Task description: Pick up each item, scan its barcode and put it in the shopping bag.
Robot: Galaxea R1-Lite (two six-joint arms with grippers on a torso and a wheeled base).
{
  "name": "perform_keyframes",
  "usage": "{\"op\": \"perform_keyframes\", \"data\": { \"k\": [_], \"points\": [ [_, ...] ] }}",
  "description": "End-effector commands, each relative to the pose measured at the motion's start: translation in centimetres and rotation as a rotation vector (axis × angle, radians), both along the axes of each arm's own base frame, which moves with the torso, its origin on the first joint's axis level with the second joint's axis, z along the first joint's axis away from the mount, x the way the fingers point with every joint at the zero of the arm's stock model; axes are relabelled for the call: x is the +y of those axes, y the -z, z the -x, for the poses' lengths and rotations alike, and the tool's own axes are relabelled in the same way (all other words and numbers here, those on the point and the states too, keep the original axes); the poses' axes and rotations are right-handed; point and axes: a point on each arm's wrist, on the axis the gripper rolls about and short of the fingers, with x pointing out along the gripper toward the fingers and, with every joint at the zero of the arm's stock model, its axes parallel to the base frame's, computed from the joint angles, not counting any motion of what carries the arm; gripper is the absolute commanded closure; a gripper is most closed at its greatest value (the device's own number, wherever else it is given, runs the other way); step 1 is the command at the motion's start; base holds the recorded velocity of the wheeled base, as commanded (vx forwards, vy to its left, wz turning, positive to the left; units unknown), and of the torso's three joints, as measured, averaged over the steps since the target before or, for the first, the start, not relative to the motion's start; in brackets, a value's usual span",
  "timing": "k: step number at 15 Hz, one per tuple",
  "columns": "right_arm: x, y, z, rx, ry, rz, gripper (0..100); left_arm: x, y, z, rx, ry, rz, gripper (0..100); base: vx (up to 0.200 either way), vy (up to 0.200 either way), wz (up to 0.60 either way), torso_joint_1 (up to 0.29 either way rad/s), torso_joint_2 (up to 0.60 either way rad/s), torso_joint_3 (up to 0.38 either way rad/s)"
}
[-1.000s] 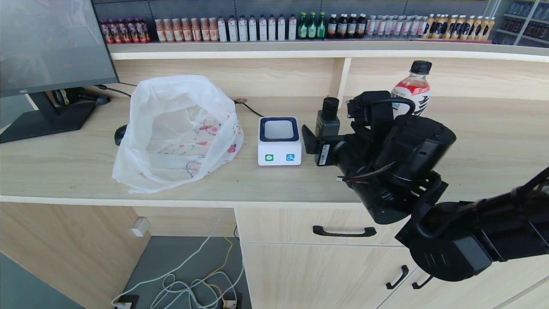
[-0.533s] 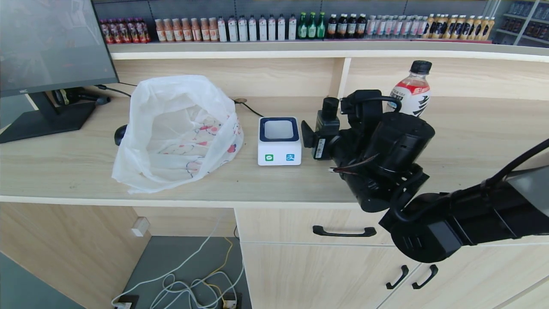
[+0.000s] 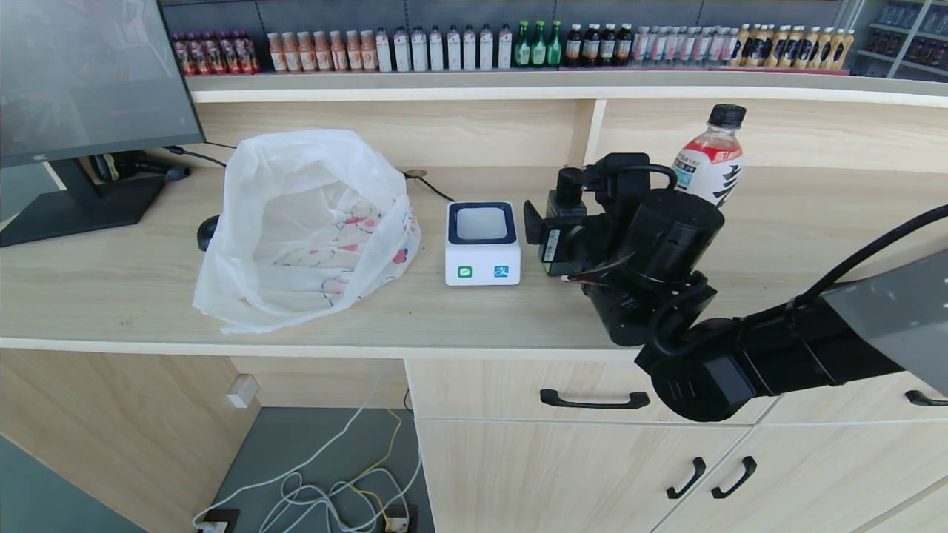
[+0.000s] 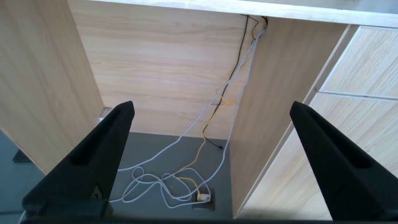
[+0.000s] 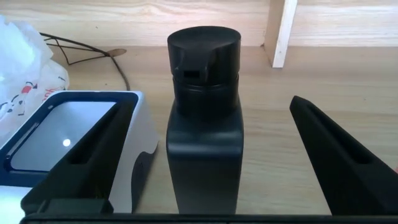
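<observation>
A black flip-cap bottle (image 3: 566, 198) (image 5: 205, 124) stands upright on the wooden counter (image 3: 111, 289), just right of the white barcode scanner (image 3: 481, 240) (image 5: 74, 149). My right gripper (image 3: 554, 231) (image 5: 205, 180) is open, with one finger on each side of the bottle's body and a gap on both sides. A white shopping bag (image 3: 311, 222) (image 5: 25, 56) sits open left of the scanner. A clear drink bottle with a red and white label (image 3: 711, 159) stands behind my right arm. My left gripper (image 4: 214, 155) hangs open and holds nothing below the counter, over floor cables.
A monitor (image 3: 89, 74) on a black stand occupies the counter's far left, and a dark mouse (image 3: 207, 231) lies beside the bag. A vertical divider (image 3: 589, 137) rises behind the black bottle. Drawers with black handles (image 3: 592, 400) are under the counter.
My right arm has pushed forward over the counter, bringing its open fingers further along the black bottle's sides. The bottle, scanner and bag stayed put.
</observation>
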Motion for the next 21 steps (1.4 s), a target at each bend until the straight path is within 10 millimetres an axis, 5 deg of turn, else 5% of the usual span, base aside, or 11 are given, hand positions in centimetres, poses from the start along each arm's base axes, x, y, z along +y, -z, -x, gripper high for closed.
{"op": "perform_keyframes", "data": {
  "k": [1,20,21],
  "points": [
    [0.3,0.4,-0.4,0.004,0.000,0.002,0,0.0,0.0,0.0,-0.001,0.000,0.000,0,0.000,0.000,0.00,0.000,0.00,0.000],
    [-0.7,2.3,-2.4,0.031,0.041,0.005,0,0.0,0.0,0.0,-0.001,0.000,0.000,0,0.000,0.000,0.00,0.000,0.00,0.000],
    [-0.7,2.4,-2.5,0.033,0.041,0.006,100,0.0,0.0,0.0,-0.001,0.001,0.000,0,0.000,0.000,0.00,0.000,0.00,0.000]
  ]
}}
